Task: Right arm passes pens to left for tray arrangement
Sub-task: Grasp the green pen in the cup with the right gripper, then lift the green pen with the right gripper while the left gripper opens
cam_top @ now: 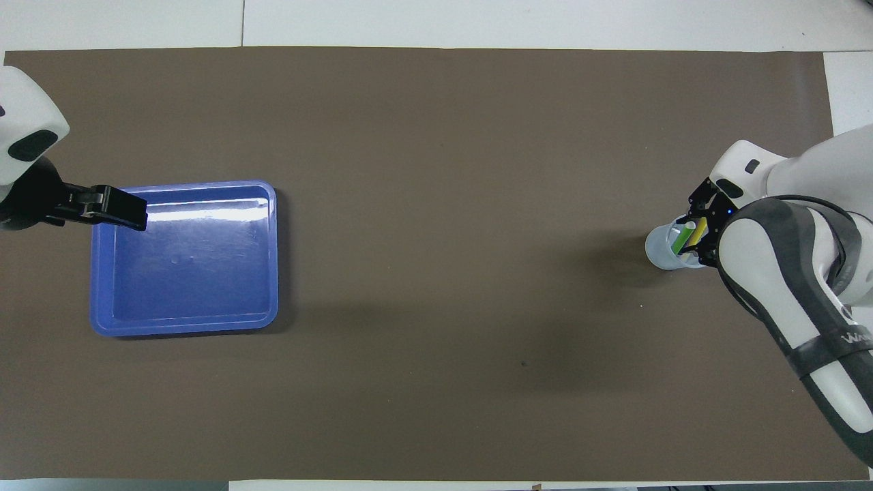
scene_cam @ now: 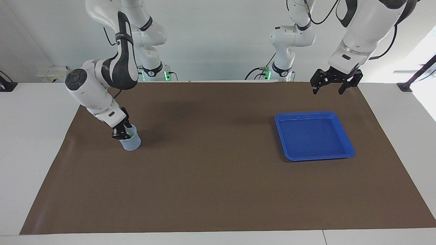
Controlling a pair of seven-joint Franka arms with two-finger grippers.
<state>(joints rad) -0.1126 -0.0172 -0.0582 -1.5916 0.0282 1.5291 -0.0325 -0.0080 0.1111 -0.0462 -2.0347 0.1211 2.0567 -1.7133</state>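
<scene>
A small translucent bluish cup (scene_cam: 131,142) (cam_top: 660,249) stands on the mat toward the right arm's end. Pens stand slanted in it: a green one (cam_top: 681,240) and a yellow one (cam_top: 696,235) show from above, and the purple one is hidden. My right gripper (scene_cam: 121,133) (cam_top: 697,230), with a blue light at its wrist, is down at the cup's mouth among the pens. The blue tray (scene_cam: 313,136) (cam_top: 191,273) lies toward the left arm's end with nothing in it. My left gripper (scene_cam: 335,86) (cam_top: 126,210) hangs open and raised over the mat by the tray's corner, waiting.
A brown mat (scene_cam: 211,177) covers most of the white table (scene_cam: 34,112). The two arm bases (scene_cam: 151,69) stand at the robots' edge. Between cup and tray the mat is bare.
</scene>
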